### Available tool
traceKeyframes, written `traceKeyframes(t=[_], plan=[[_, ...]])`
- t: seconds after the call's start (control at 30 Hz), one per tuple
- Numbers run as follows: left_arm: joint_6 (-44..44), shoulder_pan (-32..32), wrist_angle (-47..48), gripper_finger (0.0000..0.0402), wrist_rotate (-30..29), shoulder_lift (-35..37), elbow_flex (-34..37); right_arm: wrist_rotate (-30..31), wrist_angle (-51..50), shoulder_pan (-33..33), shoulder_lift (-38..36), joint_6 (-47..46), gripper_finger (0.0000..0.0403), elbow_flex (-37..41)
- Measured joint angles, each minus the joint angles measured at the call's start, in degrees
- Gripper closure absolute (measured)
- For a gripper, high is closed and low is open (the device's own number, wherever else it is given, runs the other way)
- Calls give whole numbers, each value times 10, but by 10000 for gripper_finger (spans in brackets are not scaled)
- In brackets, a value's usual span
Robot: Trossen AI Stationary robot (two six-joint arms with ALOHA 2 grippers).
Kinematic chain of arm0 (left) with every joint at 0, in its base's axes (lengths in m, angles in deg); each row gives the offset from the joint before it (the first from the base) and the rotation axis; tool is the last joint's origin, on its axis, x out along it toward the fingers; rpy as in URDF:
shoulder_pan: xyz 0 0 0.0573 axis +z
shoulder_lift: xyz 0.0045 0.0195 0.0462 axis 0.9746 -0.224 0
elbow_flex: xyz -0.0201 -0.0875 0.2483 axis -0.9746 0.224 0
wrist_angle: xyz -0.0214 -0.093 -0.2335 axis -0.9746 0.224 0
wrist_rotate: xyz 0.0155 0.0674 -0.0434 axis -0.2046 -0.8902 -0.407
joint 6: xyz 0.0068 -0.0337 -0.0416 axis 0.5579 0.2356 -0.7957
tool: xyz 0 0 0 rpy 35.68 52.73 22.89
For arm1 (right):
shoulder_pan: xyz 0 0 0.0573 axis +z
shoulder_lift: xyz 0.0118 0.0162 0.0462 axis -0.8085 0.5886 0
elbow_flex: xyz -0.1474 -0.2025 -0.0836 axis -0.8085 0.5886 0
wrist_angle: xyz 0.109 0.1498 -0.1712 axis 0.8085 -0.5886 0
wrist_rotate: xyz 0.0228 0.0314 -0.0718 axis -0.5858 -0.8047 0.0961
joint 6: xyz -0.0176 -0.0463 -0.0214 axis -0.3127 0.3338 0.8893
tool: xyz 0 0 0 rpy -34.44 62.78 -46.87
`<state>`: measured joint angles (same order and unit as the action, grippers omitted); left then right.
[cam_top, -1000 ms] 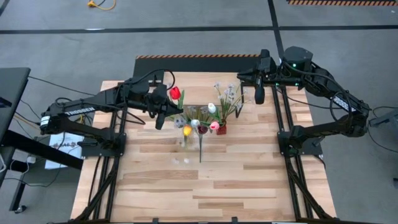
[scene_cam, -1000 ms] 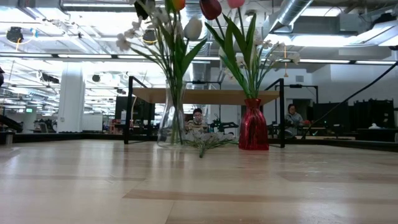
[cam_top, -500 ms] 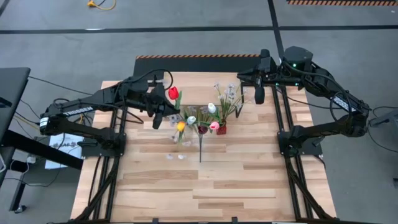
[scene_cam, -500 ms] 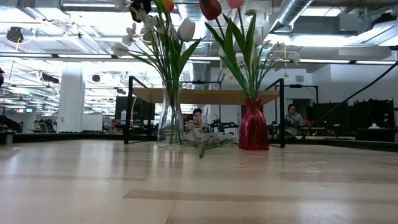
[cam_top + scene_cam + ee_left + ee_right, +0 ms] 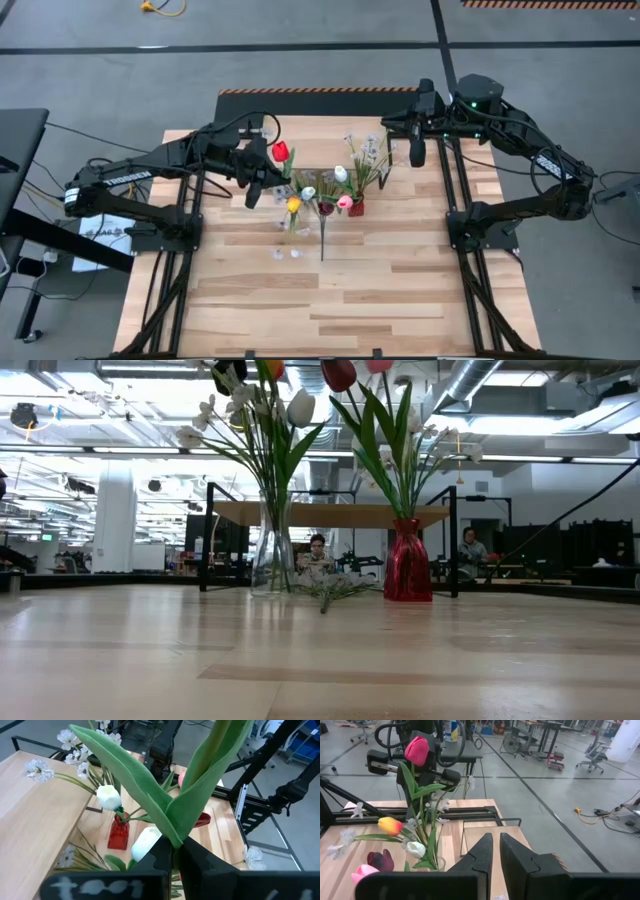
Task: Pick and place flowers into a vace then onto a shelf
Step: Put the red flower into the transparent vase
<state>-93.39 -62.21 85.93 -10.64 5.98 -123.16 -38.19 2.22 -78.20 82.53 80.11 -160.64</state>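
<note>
My left gripper (image 5: 258, 186) is shut on the green stem of a red tulip (image 5: 281, 152), also seen in the right wrist view as the red tulip (image 5: 416, 750). It hovers over a clear vase (image 5: 273, 560) that holds an orange-yellow tulip (image 5: 293, 204), a white tulip (image 5: 300, 407) and white sprays. A red vase (image 5: 407, 560) beside it holds pink, dark red and white tulips and sprays. Behind both stands the shelf (image 5: 330, 514) on black legs. My right gripper (image 5: 415, 150) waits shut and empty, raised at the far right. My left gripper pinches the red tulip's stem between its two fingers, just below where the long leaves branch off (image 5: 172, 840). The fingers come from the table's left, slanting slightly down, across the stem. The tulip stands nearly upright, bloom above the fingers, its lower stem (image 5: 426, 847) running down among the clear vase's flowers.
One loose spray (image 5: 322, 238) lies flat on the table in front of the two vases. The near half of the wooden table (image 5: 330, 300) is bare. Black arm frames stand along the left and right edges. People sit in the room beyond.
The flowers in the clear vase have leaned a little toward the table's left. The orange-yellow and white tulips now stand farther left, while the vase has stayed in place. My left gripper still holds the red tulip at almost the same spot.
</note>
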Motion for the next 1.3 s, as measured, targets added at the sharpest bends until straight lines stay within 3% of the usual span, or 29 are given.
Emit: traceKeyframes(t=[0.63, 0.93, 1.3], plan=[[26, 18, 13, 401, 18, -16, 0, 0, 0, 0, 0, -4, 376, 0], [-2, 46, -70, 401, 67, 1, 71, 0, 0, 0, 0, -4, 376, 0], [14, 67, -59, 401, 82, 3, 83, 1, 0, 0, 0, -10, 376, 0]])
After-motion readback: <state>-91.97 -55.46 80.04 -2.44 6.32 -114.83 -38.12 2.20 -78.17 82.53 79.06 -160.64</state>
